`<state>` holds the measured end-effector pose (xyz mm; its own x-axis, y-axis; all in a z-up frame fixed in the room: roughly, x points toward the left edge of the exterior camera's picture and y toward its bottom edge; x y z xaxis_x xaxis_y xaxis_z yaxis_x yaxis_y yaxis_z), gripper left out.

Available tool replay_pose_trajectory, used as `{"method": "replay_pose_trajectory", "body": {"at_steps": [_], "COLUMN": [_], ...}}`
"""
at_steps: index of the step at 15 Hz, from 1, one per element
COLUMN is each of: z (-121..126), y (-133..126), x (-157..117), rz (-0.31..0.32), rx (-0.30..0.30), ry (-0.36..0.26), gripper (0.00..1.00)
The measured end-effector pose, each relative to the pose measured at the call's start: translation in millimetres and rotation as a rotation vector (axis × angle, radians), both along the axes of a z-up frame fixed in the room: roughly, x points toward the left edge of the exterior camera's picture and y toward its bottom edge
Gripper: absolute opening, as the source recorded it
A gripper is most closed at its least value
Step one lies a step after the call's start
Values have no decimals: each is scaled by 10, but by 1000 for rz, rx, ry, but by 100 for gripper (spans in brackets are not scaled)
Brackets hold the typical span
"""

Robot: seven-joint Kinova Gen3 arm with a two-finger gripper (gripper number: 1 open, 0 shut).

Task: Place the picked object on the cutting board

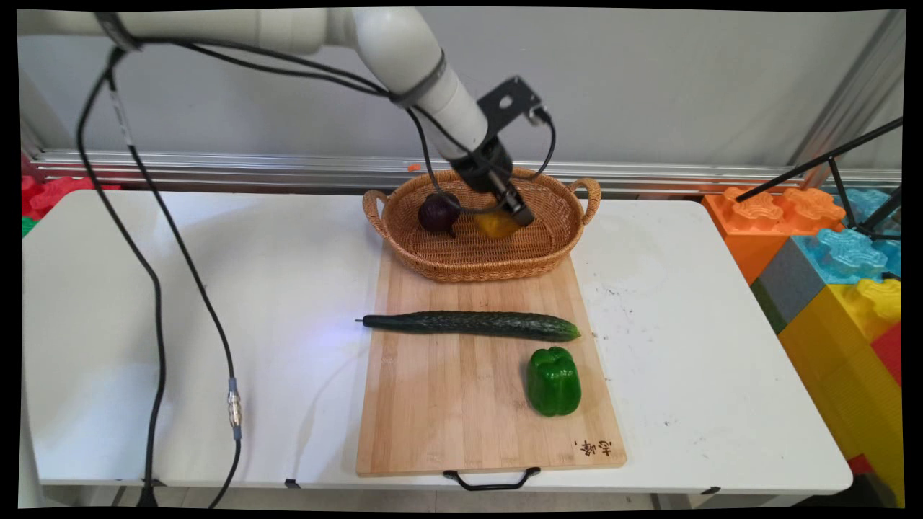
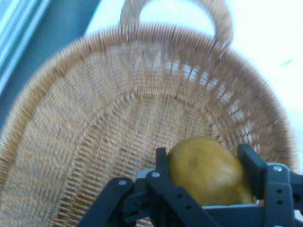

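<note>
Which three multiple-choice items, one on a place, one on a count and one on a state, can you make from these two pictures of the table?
1. Where does the cucumber lie?
A. in the basket
B. on the cutting board
C. on the bare table

2. How many things lie in the basket?
A. one
B. two
C. four

3. How is the gripper?
A. shut on the yellow fruit
B. open above the green pepper
C. out of view

Answers: 1 B, it crosses the cutting board. 2 B, the dark round vegetable and the yellow fruit. 3 A, the fingers flank and press it.
</note>
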<state>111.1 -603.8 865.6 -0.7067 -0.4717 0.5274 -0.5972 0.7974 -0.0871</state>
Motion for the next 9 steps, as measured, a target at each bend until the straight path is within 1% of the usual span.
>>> {"method": "replay_pose_trajectory", "body": {"at_steps": [2,4,6,7,9], "z": [185,395,560,599,698], "y": [102,256,465,539,809], "x": [15,90,198,229,326], "rz": [-20,-44,-78,-91,-146], "rx": [-26,-42,-33,-27,-1], "ry": [20,32,36,36,34], "gripper": [0,0,0,0,0]}}
